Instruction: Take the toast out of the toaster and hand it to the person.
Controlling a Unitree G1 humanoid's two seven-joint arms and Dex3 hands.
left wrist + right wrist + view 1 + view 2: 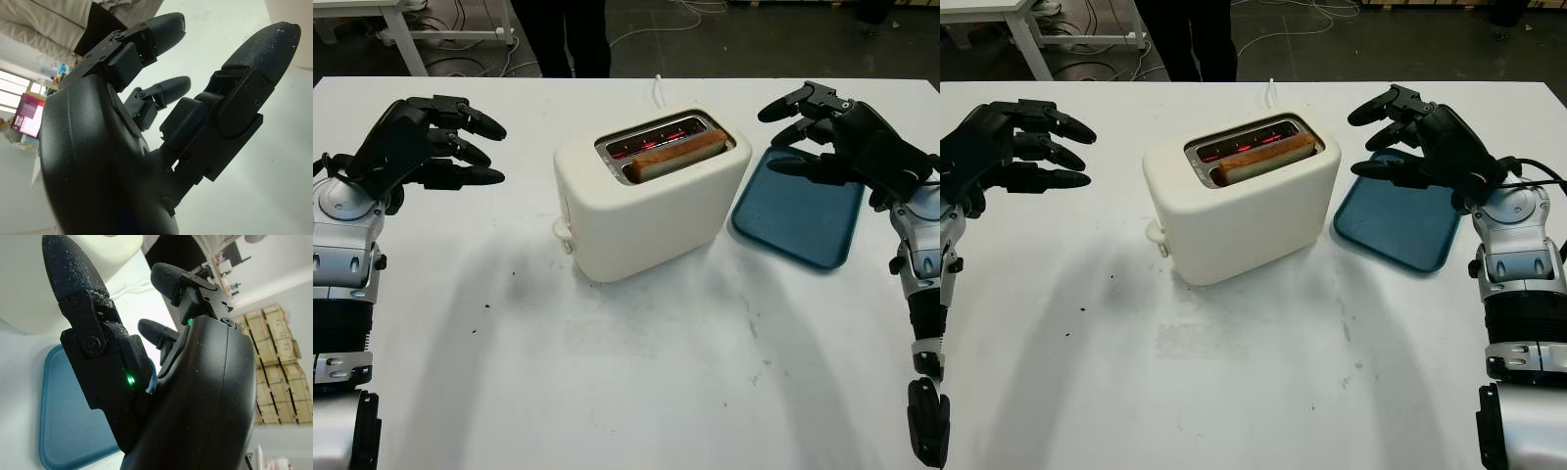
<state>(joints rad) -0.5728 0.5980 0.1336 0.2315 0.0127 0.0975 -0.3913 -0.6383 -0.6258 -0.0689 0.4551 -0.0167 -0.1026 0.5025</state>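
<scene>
Nothing grabbed yet: toast sits in the near slot of the cream toaster mid-desk. Left hand and right hand hover either side, both released and empty. Next up, I'd guess one hand reaches over and pinches the toast's top edge.

Both hands, the left hand and the right hand, are matte black with rounded, finely textured fingertips and boxy knuckle links fastened by small screws. Small green lights glow on the right hand's links. The forearms are silver-grey with black joint bands; a black cable, possibly wiring, loops by the right wrist.
</scene>
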